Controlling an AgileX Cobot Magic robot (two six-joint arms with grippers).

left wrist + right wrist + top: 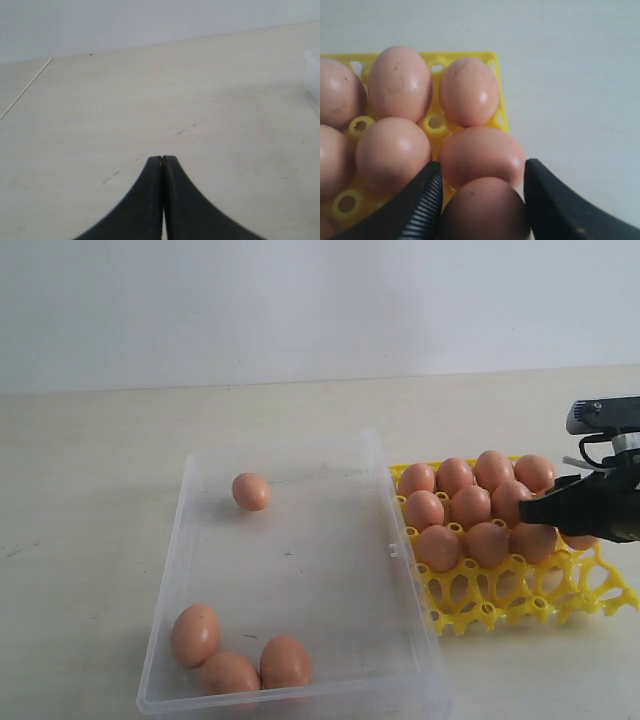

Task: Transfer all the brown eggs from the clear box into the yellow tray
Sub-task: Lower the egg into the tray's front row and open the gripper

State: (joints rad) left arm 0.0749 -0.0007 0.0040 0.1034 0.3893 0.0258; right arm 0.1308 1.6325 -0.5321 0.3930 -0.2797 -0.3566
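The clear box (400,570) holds one brown egg (252,491) alone at its far side and three more (229,672) bunched in its near left corner. Beside it to the right, the yellow tray (520,605) has several brown eggs (470,505) in its far cups. My right gripper (528,510) hovers over the tray's right part. In the right wrist view its jaws (482,167) are shut on a brown egg (485,210), just above the eggs seated along the tray's edge (492,57). The left gripper (163,158) is shut and empty over bare table.
The near rows of the tray's cups (480,612) are unfilled. A corner of the clear box (313,75) shows at the edge of the left wrist view. Pale tabletop (90,540) surrounds both containers, with a white wall behind.
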